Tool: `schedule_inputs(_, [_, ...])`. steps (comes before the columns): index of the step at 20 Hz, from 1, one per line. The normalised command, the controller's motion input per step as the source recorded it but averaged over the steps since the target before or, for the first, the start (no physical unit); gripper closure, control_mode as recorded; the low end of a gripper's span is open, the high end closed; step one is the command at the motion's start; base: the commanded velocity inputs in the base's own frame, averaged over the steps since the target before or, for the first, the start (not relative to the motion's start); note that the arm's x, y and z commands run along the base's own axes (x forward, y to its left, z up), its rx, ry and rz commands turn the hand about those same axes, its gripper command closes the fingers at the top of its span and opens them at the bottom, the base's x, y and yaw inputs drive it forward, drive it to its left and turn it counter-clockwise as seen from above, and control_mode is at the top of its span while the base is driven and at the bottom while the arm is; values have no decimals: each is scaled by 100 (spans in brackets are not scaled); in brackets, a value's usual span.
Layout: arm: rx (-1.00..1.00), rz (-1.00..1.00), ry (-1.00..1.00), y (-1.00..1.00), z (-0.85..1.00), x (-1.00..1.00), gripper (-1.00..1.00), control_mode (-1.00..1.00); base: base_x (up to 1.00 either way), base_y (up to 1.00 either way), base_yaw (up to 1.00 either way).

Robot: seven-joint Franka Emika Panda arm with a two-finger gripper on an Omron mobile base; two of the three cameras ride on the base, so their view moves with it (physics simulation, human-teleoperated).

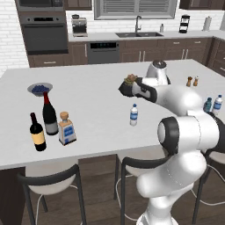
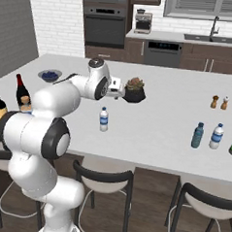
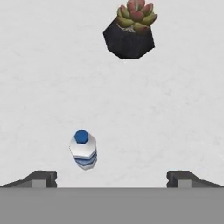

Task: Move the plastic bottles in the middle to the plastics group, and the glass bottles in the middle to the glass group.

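Hand (image 3: 112, 177) wide open and holding nothing, fingertips (image 3: 43, 178) far apart at the bottom of the hand view. Between them and slightly up sits a small water bottle (image 3: 83, 149), seen from above, blue cap, white and blue body, nearer one fingertip but clear of both. Further up the same view, a succulent in a dark pot (image 3: 129, 33).

Left base view: arm reaches out over the white surface (image 1: 92, 110); the small bottle (image 1: 134, 114) stands alone mid-surface. On the left, two tall dark wine bottles, one red-capped (image 1: 49, 115), one with a yellow label (image 1: 38, 133), and just beside them a squat square bottle with a cork (image 1: 66, 128). Bowl of blue fruit (image 1: 40, 88) behind them. Far right, a teal bottle (image 1: 207, 104) and a clear bottle (image 1: 217, 104) show past the arm.

Right base view gives that pair in full: teal bottle (image 2: 198, 135) and clear bottle (image 2: 216, 136) side by side, well apart from the lone one (image 2: 103, 119). Another dark item at the right edge, cut off. Wine bottles partly hidden behind the arm here. Salt and pepper shakers (image 2: 219, 102) further back.
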Motion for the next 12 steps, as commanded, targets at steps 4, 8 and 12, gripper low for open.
schedule_inputs(4, [0, 0, 29, 53, 0, 1, -100, -100, 0, 0, 0])
schedule_inputs(8, [1, 0, 6, 39, -22, 0, -100, -100, 0, 0, 0])
schedule_inputs(12, [9, -1, -18, 6, -55, 2, -100, -100, 0, 0, 0])
